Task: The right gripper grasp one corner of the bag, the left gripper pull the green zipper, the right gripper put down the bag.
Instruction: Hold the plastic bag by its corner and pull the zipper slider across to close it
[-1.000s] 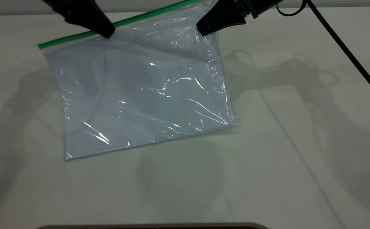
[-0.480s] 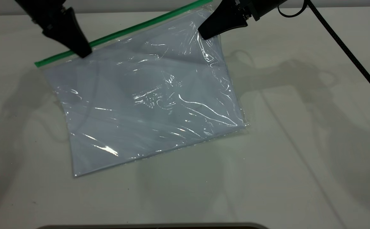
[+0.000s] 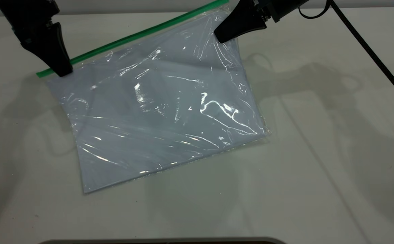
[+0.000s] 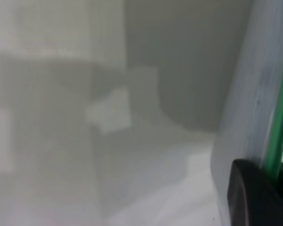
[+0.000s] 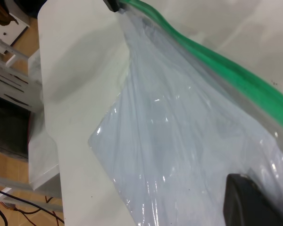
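Exterior view: bag [image 3: 163, 112] is held up tilted over the white table [image 3: 319, 152], its far-right corner lifted and pinched in the right gripper [image 3: 220, 38]. Left gripper [image 3: 64, 72] is clamped on the green zipper [image 3: 132, 35] near its left end.

Left wrist view: zipper strip runs into the black jaw.

Right wrist view: bag hangs from the jaw down to the table.

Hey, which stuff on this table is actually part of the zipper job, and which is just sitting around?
Part of the job:
- bag
- green zipper
- left end effector, at the zipper's left end
- right end effector, gripping the bag's far right corner

Just there:
- table
- black cable trailing from the right arm
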`<state>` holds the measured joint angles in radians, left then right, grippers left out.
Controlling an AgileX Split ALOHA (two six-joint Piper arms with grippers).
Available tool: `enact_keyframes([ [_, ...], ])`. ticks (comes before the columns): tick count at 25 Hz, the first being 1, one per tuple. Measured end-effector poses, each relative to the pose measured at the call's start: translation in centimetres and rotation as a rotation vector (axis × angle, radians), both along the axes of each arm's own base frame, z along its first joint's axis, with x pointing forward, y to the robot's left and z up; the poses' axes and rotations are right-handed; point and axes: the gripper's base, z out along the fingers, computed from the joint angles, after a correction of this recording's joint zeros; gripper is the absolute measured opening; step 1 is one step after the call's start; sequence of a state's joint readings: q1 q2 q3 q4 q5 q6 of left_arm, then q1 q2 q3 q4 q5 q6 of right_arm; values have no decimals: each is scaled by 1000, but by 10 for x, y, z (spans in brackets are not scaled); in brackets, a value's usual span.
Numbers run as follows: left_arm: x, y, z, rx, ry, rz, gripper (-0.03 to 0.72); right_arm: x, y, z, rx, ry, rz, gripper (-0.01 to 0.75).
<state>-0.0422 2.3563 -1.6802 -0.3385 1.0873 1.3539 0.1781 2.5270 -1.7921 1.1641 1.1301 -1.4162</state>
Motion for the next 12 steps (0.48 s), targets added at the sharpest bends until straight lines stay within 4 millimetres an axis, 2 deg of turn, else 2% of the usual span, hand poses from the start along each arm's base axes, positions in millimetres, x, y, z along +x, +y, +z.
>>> enact_keyframes([
  [12, -2, 3, 0, 24, 23, -21, 67, 0, 0, 0, -2, 1, 0, 37],
])
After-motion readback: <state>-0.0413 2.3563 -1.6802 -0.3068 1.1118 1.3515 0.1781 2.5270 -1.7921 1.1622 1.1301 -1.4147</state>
